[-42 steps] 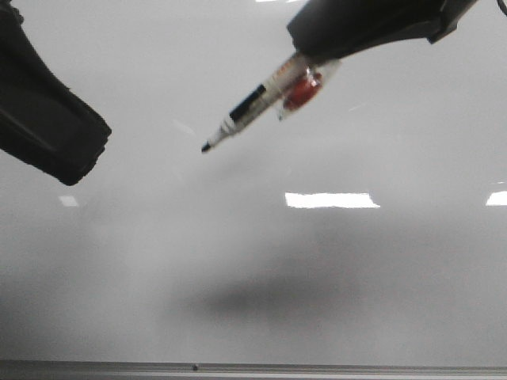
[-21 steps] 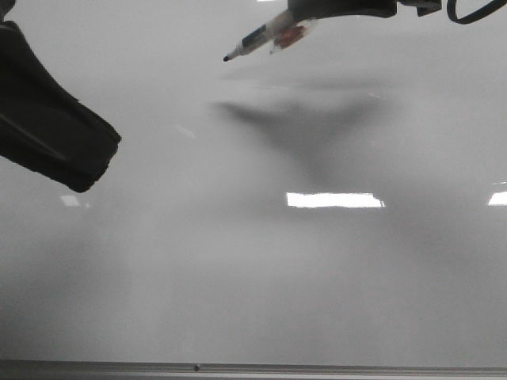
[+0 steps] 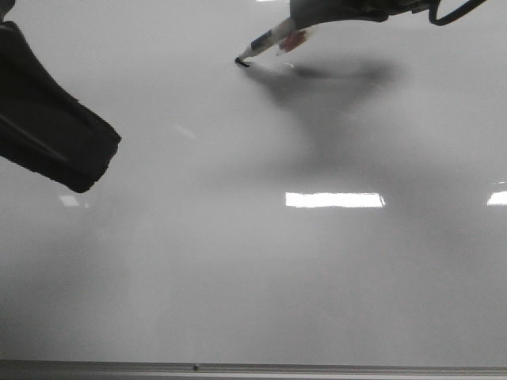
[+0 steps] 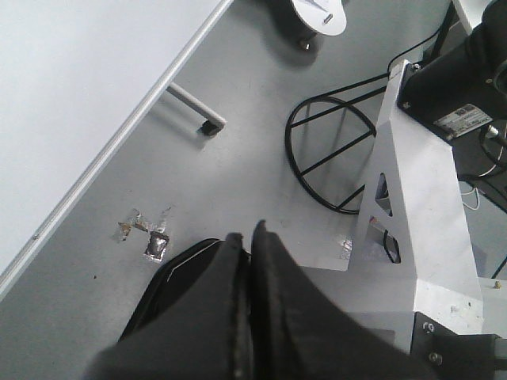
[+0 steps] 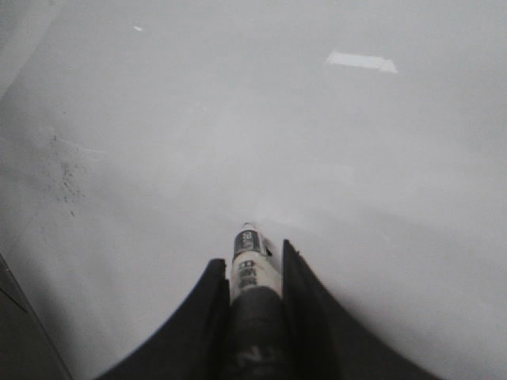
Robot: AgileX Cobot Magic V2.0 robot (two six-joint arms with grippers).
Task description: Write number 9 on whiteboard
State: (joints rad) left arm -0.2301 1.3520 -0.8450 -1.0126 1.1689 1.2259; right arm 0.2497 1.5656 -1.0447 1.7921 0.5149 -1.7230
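The whiteboard [image 3: 238, 261] filled nearly the whole front view, pale grey and glossy, with bright reflections at centre right and a grey metal edge along the bottom of the frame. A broad soft shadow [image 3: 333, 103] spread over its upper middle. At the left edge of the frame the left arm's gripper [image 3: 55, 138] showed as a dark bulk above the board; in its wrist view the left gripper [image 4: 252, 237] had its two fingers pressed together with nothing between them, over the floor beside the board's edge. At the top of the frame, right of centre, the right gripper [image 3: 333, 9] clasped a marker [image 3: 265, 41] that slanted down to the left, its black tip on the board. A tiny black mark [image 3: 242, 63] sat at that tip, the only trace of the number 9. In the right wrist view the fingers [image 5: 305, 305] flanked the marker barrel.
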